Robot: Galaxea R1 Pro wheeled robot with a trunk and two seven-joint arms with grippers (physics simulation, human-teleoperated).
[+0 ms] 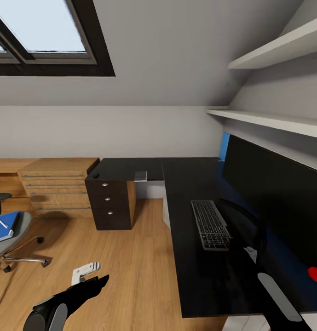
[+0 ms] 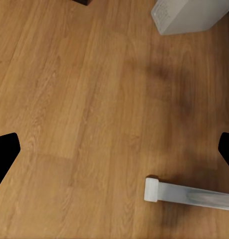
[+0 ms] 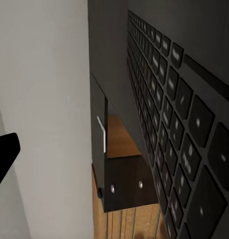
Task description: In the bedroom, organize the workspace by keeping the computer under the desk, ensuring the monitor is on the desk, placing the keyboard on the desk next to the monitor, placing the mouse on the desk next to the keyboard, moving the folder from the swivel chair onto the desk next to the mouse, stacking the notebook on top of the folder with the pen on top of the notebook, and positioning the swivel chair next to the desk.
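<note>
Keyboard [image 1: 210,224] lies flat on the black L-shaped desk [image 1: 195,285], just in front of the large black monitor [image 1: 278,211], whose curved stand [image 1: 243,220] reaches down right beside the keys; a small red dot [image 1: 316,274] shows at the screen's lower corner. In the right wrist view the keyboard [image 3: 179,124] runs close along the camera, its grey-black keys seen edge-on, with the desk's drawer unit [image 3: 121,186] and its silver knobs beyond. The same black drawers [image 1: 108,202] with round knobs stand under the far wing of the desk. Off to the left, the swivel chair [image 1: 13,239] stands on the wooden floor [image 1: 121,276], well apart from the desk, with the blue folder [image 1: 4,227] on its seat, a thin white pen [image 1: 2,223] lying on top of the folder. A light wooden drawer cabinet [image 1: 59,186] stands against the wall beyond it. The left gripper [image 1: 91,282] hangs over the floor with its fingers spread apart; its wrist view shows floorboards, a white boxy computer [image 2: 189,15] and a white bar [image 2: 189,195]. The right gripper [image 1: 268,294] sits low over the desk; one dark fingertip [image 3: 4,149] shows at the edge of its view, and I cannot tell whether its fingers are apart or together.
</note>
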